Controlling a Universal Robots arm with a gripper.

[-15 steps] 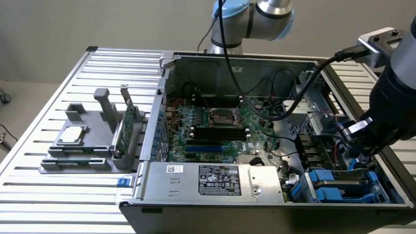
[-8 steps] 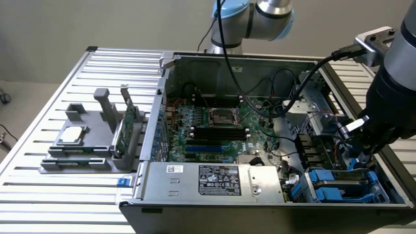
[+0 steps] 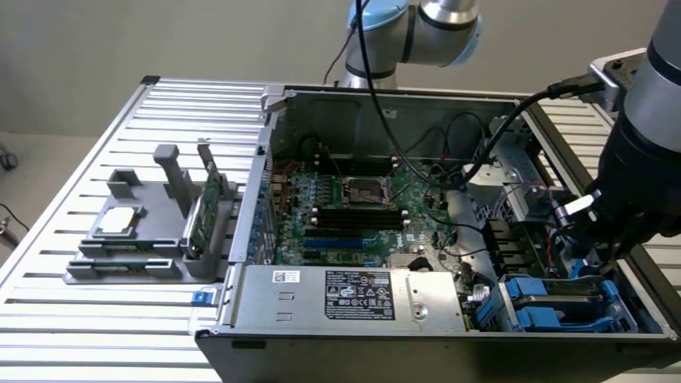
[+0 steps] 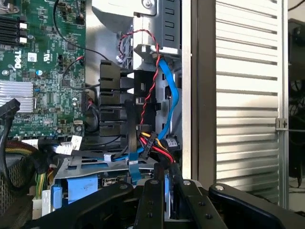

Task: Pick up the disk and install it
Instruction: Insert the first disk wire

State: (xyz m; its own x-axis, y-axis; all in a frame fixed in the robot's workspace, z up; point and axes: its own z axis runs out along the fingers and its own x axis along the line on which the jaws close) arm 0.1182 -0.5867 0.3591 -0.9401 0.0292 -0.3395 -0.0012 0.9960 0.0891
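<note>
Exterior view: set high and off the arm, looking down at a slant onto the open computer case (image 3: 319,120) on the slatted table (image 3: 75,335). Far enough back to take in the whole case and the parts tray (image 3: 127,275) beside it.

Wrist view: mounted on the arm's wrist, looking past the gripper (image 4: 167,191), close up on one corner of the case.

Shared by both: the green motherboard (image 3: 352,199), the blue drive bay (image 3: 553,307), the table slats along the case edge.

One open computer case (image 3: 426,357), one motherboard (image 3: 352,211), one power supply (image 3: 352,297), one square chip (image 3: 117,221), one green card (image 3: 210,203)
</note>
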